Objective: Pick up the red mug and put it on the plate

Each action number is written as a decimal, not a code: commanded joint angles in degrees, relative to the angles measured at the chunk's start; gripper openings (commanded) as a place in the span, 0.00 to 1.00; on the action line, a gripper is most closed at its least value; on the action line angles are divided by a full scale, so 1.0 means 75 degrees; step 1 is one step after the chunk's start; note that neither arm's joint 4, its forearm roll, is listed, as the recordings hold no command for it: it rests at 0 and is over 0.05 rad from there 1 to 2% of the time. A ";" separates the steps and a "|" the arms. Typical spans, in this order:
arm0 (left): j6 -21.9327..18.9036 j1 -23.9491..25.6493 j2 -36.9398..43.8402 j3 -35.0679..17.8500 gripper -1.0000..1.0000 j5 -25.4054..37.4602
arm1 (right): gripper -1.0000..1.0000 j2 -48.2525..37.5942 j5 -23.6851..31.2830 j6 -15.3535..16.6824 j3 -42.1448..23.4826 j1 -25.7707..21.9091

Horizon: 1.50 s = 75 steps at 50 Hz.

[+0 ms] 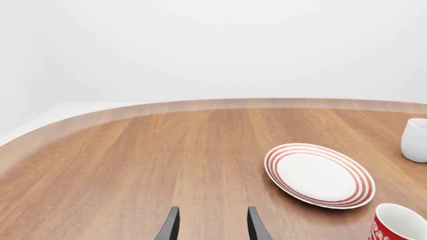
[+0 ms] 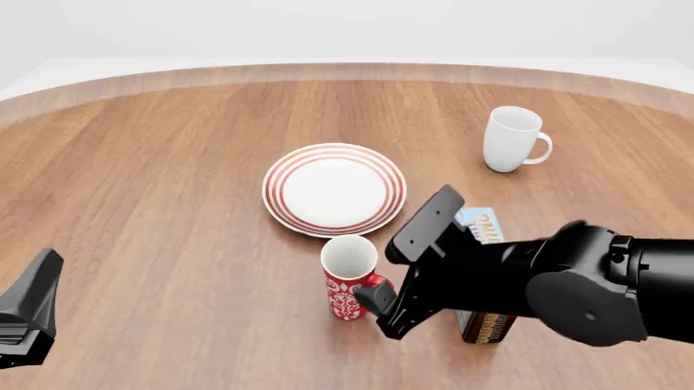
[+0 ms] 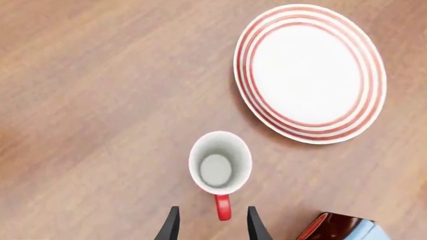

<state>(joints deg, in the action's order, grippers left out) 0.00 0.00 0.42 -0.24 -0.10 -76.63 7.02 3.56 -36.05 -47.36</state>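
Observation:
The red mug point(image 2: 349, 280) stands upright on the table, just in front of the plate point(image 2: 334, 188). Its red handle point(image 3: 223, 206) points back toward my right gripper point(image 3: 212, 227). That gripper is open and beside the mug, with the handle seen between its fingertips and apart from both. In the front view the right gripper point(image 2: 376, 302) sits at the mug's right side. The plate point(image 3: 310, 75) has nothing on it. My left gripper point(image 1: 212, 227) is open and empty, far from the mug point(image 1: 398, 225), at the table's near left point(image 2: 28, 318).
A plain white mug point(image 2: 513, 138) stands at the far right, and also shows in the left wrist view point(image 1: 415, 140). A dark box with a blue top point(image 2: 483, 227) lies under my right arm, close to the red mug's right, and shows in the right wrist view point(image 3: 340, 227).

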 commanded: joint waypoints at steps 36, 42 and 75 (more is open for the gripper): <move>0.0000 0.0000 0.0000 0.0000 1.00 0.0000 | 1.00 -0.0636 -0.0752 -0.0142 0.0269 0.0175; 0.0000 0.0000 0.0000 0.0000 1.00 0.0000 | 1.00 -0.0723 -0.0802 -0.0169 0.0260 0.0174; 0.0000 0.0000 0.0000 0.0000 1.00 0.0000 | 1.00 -0.1053 -0.1391 -0.0524 0.0635 0.0049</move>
<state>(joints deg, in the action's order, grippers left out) 0.00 0.00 0.42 -0.24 -0.10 -83.98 -2.46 0.20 -31.80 -46.78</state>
